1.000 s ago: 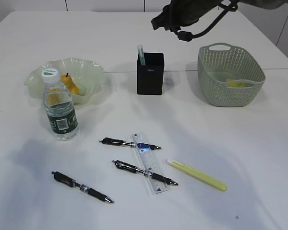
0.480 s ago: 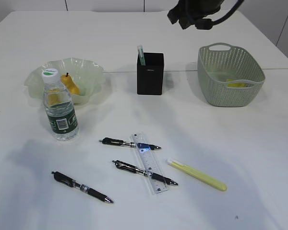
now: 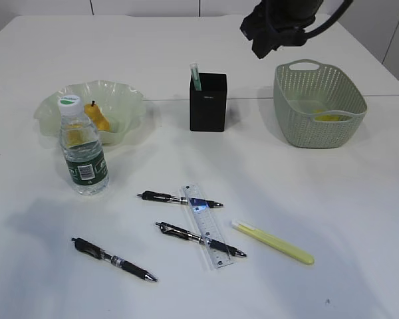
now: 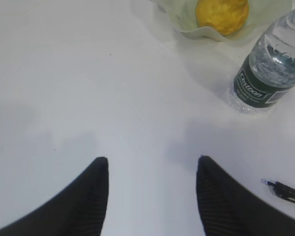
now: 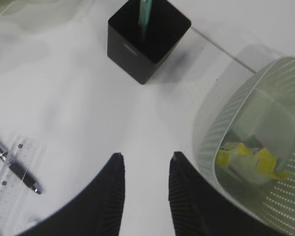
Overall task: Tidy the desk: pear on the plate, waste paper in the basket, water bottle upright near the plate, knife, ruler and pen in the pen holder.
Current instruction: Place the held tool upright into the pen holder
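Exterior: pear [image 3: 98,117] is sitting in the plate [image 3: 130,100], back left of the surface [image 3: 332,199]; water bottle [image 3: 82,149] is standing upright just in front of the plate. Pen holder [image 3: 208,102] is sitting mid-back with one green-tipped item [image 3: 195,76] sticking out of it; basket [image 3: 318,104] is to its right with yellow paper [image 3: 331,117] lying inside. Ruler [image 3: 206,225] is lying in front, crossing two black pens [image 3: 179,198] [image 3: 201,240]; a third pen [image 3: 113,260] is lying further left, and a yellow knife [image 3: 272,242] is lying right of the ruler. Right arm [image 3: 279,23] is hanging above the pen holder and basket, back right. Left wrist: left tool [image 4: 152,196] is hovering over bare surface, jaws standing wide, gripping nothing; pear, bottle and a pen tip are showing beyond it. Right wrist: right tool [image 5: 145,196] is hovering between pen holder and basket, jaws standing narrow, gripping nothing.
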Controlling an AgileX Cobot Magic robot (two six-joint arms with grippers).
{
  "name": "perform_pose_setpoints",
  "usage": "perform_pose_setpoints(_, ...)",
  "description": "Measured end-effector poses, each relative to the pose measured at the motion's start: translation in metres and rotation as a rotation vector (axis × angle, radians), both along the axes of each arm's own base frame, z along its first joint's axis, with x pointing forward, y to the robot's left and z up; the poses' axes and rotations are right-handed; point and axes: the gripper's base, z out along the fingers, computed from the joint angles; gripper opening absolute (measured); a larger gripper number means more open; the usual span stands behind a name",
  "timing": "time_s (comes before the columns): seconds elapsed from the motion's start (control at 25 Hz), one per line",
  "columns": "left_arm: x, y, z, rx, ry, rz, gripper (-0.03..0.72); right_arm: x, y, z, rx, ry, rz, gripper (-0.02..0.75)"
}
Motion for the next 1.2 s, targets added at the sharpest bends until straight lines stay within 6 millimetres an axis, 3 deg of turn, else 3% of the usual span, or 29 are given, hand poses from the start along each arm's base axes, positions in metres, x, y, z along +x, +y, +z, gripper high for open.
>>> perform_pose_setpoints(0.68, -0.001, 0.0, -0.001, 0.0, 0.012, 0.0, 0.402, -0.01, 0.005, -0.005, 0.059, 0.122, 0.017, 0.232)
perform_pose_setpoints(1.2, -0.001, 0.0, -0.001, 0.0, 0.014, 0.0, 0.402, -0.027, 0.003, -0.069, 0.014, 0.351, 0.031, 0.232)
